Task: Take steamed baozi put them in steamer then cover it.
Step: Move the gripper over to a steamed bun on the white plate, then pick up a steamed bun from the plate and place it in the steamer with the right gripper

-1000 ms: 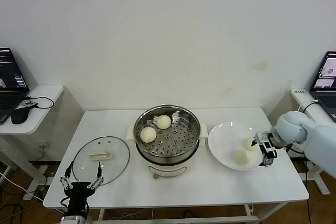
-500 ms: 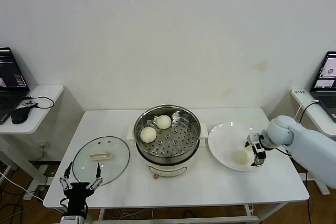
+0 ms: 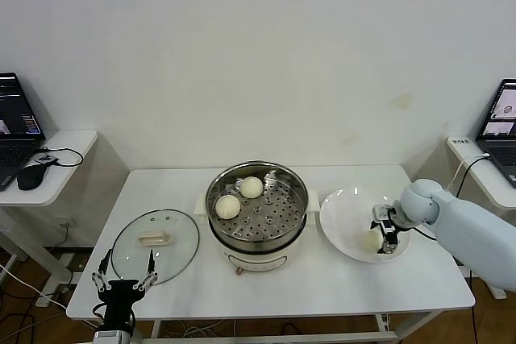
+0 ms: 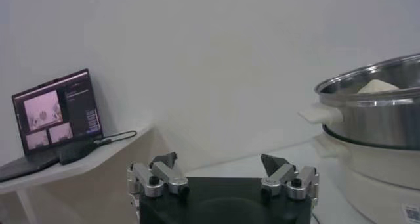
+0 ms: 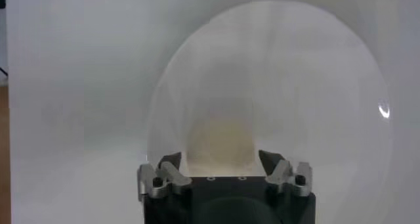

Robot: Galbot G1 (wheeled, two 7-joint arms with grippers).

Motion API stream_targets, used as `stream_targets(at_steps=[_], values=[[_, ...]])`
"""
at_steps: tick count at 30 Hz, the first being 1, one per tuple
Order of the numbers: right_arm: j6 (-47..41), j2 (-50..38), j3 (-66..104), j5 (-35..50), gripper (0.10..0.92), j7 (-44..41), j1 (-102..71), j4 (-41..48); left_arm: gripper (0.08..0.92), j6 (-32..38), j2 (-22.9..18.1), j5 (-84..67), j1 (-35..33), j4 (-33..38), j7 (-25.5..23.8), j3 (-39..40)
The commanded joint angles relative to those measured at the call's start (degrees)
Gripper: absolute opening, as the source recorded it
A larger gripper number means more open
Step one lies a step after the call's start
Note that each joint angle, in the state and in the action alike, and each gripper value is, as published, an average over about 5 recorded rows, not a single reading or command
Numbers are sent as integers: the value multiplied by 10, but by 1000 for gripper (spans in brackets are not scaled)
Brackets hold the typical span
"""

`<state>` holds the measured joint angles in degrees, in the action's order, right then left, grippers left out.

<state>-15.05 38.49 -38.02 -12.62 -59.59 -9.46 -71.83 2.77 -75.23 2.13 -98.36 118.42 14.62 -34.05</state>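
Over the white plate point(image 3: 343, 219), right gripper point(image 3: 386, 230) spread around one baozi point(image 5: 220, 140), another point(image 3: 370, 240) beside; left gripper point(image 3: 123, 283) spread at table point(image 3: 322, 283) edge.

The steamer point(image 3: 257, 202) is shiny polished metal with a perforated metal tray inside, set on a smooth cream plastic base. The buns point(image 3: 227, 206) in it look matt, smooth and doughy. The cover point(image 3: 155, 246) is clear glossy glass with a metal rim and a cream plastic handle. The plate point(image 3: 345, 209) is smooth, glossy white. The counter point(image 3: 322, 279) is matt white. Both hands, right point(image 3: 385, 231) and left point(image 3: 123, 281), have dull grey metal fingers on black bodies.
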Motion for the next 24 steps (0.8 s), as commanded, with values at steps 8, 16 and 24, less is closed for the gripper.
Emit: stream_targets(at_steps=[8,16,24], values=[[-7,18,6,-3,554,-5,0,18,823,0,-2,1,-3,5,0,0],[-9,-11,-24,28,481,-11,43,-19,823,0,-1,0,-7,13,0,-2],[-18,-45,-89,98,508,-21,200,-69,823,0,1,-1,-9,21,0,-1]])
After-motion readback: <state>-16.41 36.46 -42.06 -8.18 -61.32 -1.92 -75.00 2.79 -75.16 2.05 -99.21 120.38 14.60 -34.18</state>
